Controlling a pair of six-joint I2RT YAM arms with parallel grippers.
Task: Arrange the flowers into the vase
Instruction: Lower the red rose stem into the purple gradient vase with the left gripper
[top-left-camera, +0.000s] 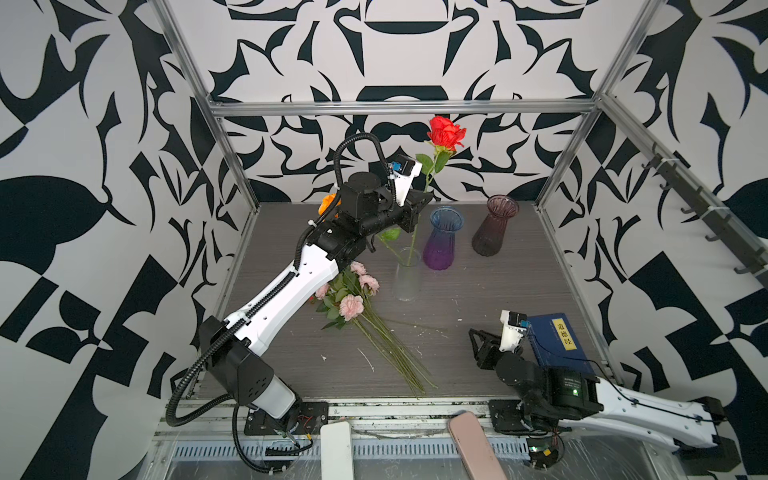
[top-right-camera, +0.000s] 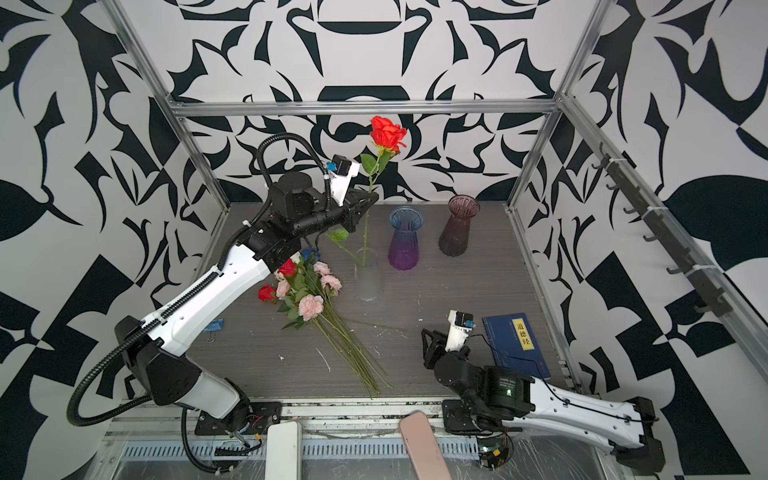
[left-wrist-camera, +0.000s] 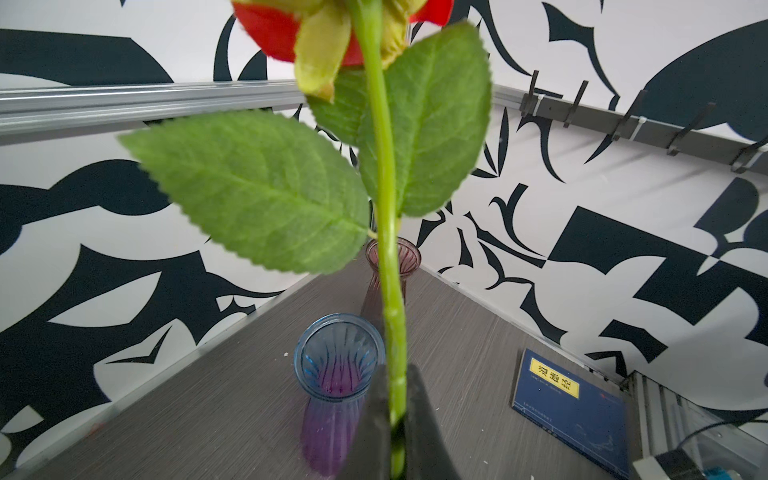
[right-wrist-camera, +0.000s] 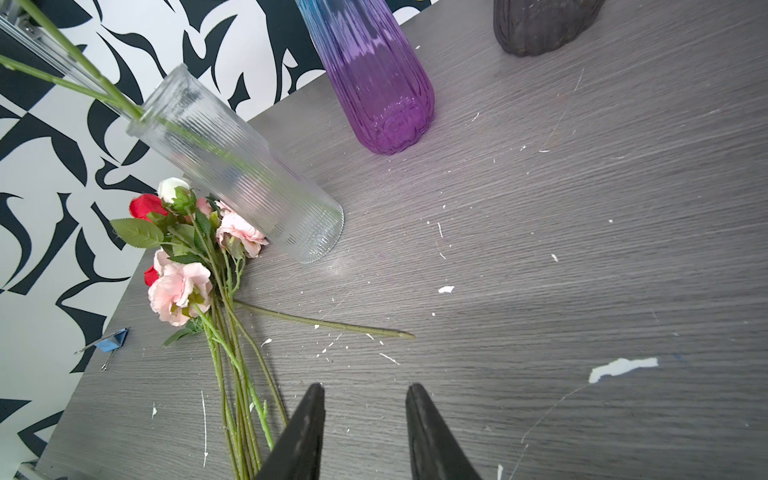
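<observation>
A red rose (top-left-camera: 446, 132) stands upright, and my left gripper (top-left-camera: 424, 196) is shut on its green stem (left-wrist-camera: 392, 291) partway up. The stem's lower end reaches into the mouth of the clear ribbed vase (top-left-camera: 406, 275), which stands mid-table in both top views. A second stem leans in that vase (right-wrist-camera: 245, 166); its orange bloom (top-left-camera: 328, 202) shows behind my left arm. The other flowers (top-right-camera: 307, 291), pink, red and white, lie in a bunch left of the vase with stems towards the front. My right gripper (right-wrist-camera: 365, 388) is open and empty, low near the front right.
A blue-to-purple vase (top-left-camera: 442, 241) and a dark purple vase (top-left-camera: 496, 226) stand behind and right of the clear one. A blue book (top-left-camera: 557, 345) lies beside my right arm. One loose stem (right-wrist-camera: 324, 324) and a blue binder clip (top-right-camera: 214, 325) lie on the table.
</observation>
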